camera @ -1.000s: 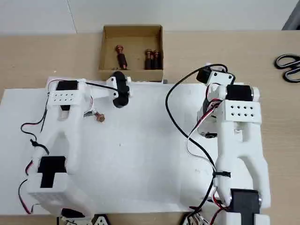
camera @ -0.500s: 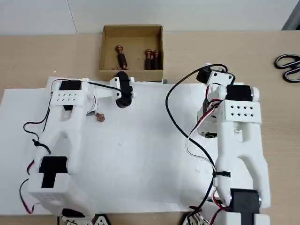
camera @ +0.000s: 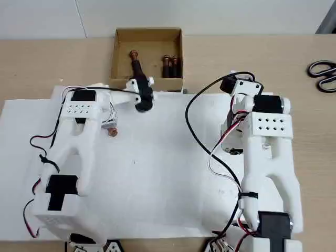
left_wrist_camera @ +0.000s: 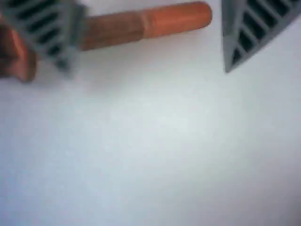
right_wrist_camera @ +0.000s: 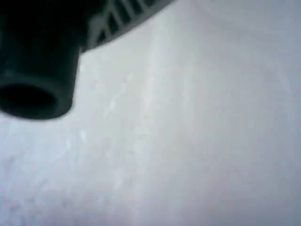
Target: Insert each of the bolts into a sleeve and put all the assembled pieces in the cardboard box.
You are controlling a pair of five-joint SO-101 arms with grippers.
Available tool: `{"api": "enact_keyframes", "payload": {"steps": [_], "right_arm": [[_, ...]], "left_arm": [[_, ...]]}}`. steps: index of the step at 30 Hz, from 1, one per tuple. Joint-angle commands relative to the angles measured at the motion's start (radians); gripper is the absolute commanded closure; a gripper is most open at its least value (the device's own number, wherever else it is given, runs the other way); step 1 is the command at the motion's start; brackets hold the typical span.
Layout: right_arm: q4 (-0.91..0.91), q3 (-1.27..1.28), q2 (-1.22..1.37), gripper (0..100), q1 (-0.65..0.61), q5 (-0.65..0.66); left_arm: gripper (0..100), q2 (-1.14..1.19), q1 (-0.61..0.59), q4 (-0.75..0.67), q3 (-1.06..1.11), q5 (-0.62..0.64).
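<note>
Left fingers (left_wrist_camera: 247, 33): apart, above the lying bolt (left_wrist_camera: 146, 23), not yet turned to close across its shank.
Cardboard box (camera: 152, 44): beyond the bolt, already holding finished pieces (camera: 170, 65).

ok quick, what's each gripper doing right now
left gripper: open, by the bolt, not gripping it
right gripper: looks closed on a black sleeve

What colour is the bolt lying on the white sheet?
Copper-orange bolt, clearest in the left wrist view.
</note>
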Motion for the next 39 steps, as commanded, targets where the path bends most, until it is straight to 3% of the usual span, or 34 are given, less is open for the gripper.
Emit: {"api": "enact_keyframes", "payload": {"steps": [1,10,18,29,39], "right_arm": [[-0.01,-0.009,-0.045,99.5,0.005,-0.011],[-0.013,-0.009,-0.041,99.5,0.004,-0.011],[-0.013,-0.009,-0.041,99.5,0.004,-0.011],[-0.012,-0.009,-0.044,99.5,0.004,-0.011],[-0.008,-0.009,-0.044,99.5,0.004,-0.011]], "left_arm": [[72,-0.018,0.003,-0.017,-0.012,0.052],[72,-0.025,-0.035,-0.014,-0.022,0.055],[72,-0.158,-0.049,0.12,-0.018,0.055],[73,-0.112,-0.06,0.08,-0.001,0.149],[85,-0.091,-0.031,0.084,-0.001,0.542]]}}
